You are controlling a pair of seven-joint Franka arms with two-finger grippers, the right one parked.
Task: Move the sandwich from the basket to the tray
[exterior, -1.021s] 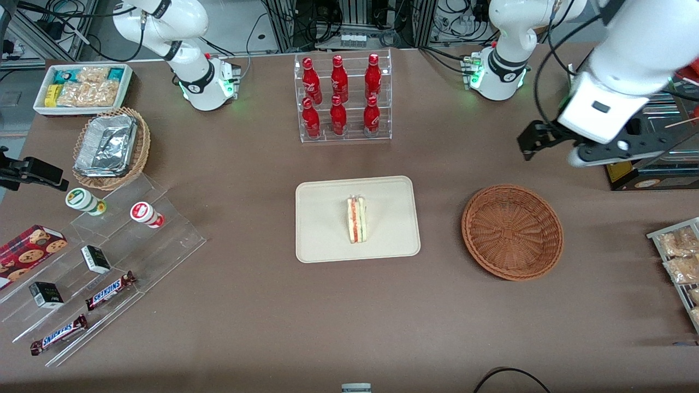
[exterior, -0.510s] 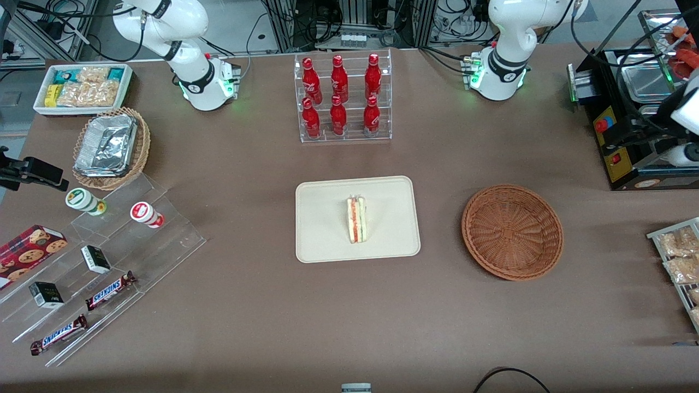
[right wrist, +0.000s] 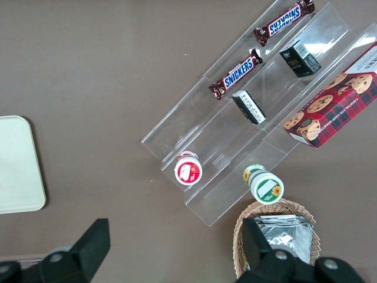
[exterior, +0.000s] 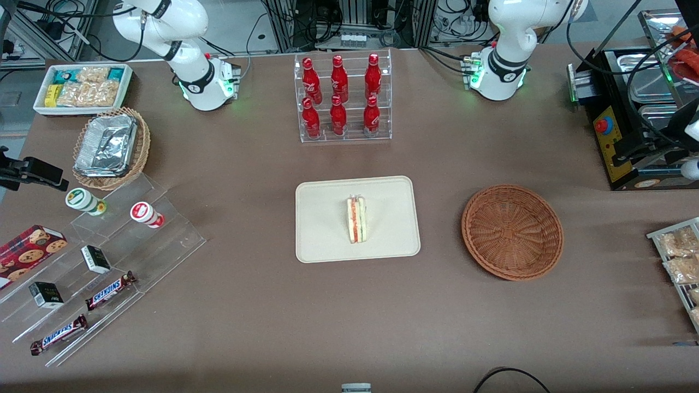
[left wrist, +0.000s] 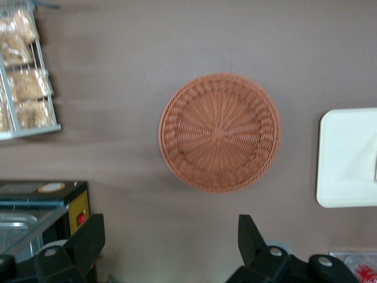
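One sandwich (exterior: 357, 220) in play, and it already lies on the tray (exterior: 322, 240), near the tray's middle, long axis running toward and away from the front camera, cut edge with red and green filling facing up. Basket (exterior: 512, 232) holds nothing. I judge the placing done, nothing left to carry.

My tool (left wrist: 171, 236) hangs high over the table, out at the working arm's end, with its fingers (left wrist: 88, 239) spread wide apart and nothing between them. Basket sits below and ahead of my tool; tray lies past the basket, farther from my tool, so the sandwich is well apart from me with the basket between us. If any move comes, I judge it turns on that line: tool, then basket, then tray.

Front view shows the whole tray with the sandwich on it, and only a dark bit of my arm by the black machine (exterior: 628, 136) at the frame edge. Wrist view shows the spread fingers and the bare weave of the basket, but just the tray's edge and a sliver of the sandwich.
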